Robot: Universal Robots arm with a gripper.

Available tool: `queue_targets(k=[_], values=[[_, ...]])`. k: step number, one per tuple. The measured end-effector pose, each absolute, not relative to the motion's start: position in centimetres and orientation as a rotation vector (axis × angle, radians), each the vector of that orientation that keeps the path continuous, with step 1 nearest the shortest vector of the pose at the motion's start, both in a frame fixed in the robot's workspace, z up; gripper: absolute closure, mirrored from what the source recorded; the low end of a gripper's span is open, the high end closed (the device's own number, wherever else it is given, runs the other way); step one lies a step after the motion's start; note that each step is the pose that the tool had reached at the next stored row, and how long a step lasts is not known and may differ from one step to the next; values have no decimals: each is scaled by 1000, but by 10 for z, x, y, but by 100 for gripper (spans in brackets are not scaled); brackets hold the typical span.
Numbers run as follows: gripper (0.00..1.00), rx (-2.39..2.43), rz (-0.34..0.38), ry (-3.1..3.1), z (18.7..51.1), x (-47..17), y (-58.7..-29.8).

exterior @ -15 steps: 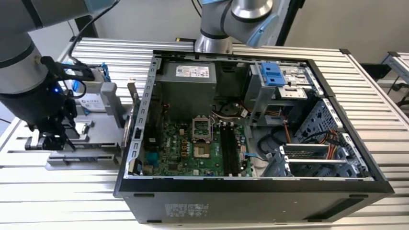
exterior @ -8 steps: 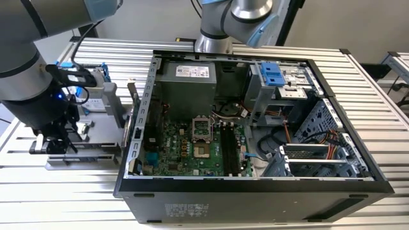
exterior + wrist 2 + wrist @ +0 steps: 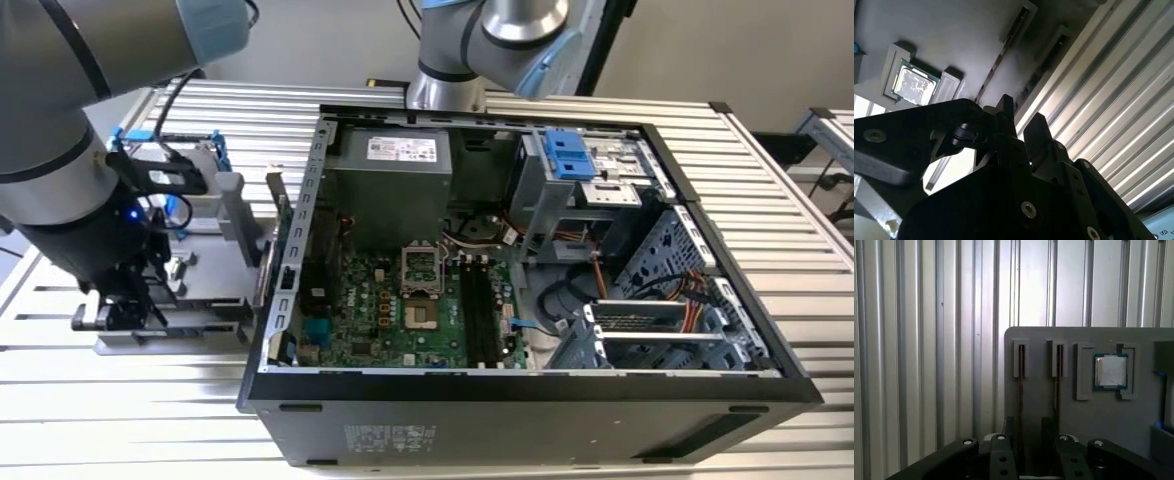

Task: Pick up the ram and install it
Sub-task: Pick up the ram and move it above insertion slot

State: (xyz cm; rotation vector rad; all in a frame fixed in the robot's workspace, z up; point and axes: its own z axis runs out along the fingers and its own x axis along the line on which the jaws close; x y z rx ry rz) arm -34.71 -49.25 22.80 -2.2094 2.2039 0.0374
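While its fingers gape, the hand (image 3: pixel 1027 424) hangs over the ram (image 3: pixel 1020 382)

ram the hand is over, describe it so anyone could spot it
A grey tray lies on the slatted table, a square silver chip in one pocket. Two thin dark sticks stand edge-up in slots beside it; the ram is the one farther from the chip, between the hand's fingers.

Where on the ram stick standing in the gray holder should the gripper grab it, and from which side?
Best by its exposed long edge, coming down from above with the jaws across its two flat faces. The ram stands on edge in a narrow slot of the gray holder, with another stick close beside it.
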Motion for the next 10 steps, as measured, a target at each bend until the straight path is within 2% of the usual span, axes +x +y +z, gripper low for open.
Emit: queue_targets(k=[10], values=[[0,-2209,39,2206,210,-347,-491]])
